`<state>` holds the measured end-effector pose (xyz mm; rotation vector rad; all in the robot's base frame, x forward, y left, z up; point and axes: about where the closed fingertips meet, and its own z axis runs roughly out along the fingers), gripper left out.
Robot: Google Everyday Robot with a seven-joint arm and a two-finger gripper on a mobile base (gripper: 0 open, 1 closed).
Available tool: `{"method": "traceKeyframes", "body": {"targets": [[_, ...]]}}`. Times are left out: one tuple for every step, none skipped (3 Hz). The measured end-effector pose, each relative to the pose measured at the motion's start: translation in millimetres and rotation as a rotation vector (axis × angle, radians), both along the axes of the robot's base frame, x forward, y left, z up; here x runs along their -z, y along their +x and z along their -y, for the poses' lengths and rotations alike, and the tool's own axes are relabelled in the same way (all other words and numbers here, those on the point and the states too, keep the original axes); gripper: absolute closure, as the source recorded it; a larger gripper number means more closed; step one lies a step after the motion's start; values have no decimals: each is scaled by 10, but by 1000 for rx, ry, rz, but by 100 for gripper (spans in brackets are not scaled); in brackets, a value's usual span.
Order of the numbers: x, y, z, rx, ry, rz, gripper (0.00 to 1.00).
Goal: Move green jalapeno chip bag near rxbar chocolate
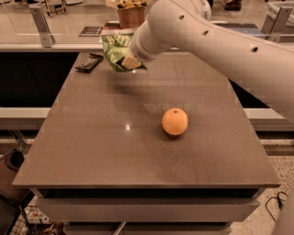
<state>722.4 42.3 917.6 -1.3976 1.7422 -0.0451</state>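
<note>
The green jalapeno chip bag (115, 50) is crinkly green with white parts and hangs above the far left part of the table, held by my gripper (128, 61), which is shut on its right side. The rxbar chocolate (89, 63) is a small flat dark bar lying at the table's far left corner, a short way left of the bag. My white arm reaches in from the upper right and hides part of the bag.
A round orange (174, 121) sits right of the table's middle. The brown table (115, 151) has its front edge near me. Behind it runs a counter (55, 27) with a brown container (131, 13) and a metal post (40, 22).
</note>
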Motion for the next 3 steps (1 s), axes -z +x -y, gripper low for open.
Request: {"method": "traceKeyframes", "body": {"targets": [[55,309,-74,2,7,11,100],[117,495,-207,0,1,14,100],[130,500,-228,-3,1,13,82]]}}
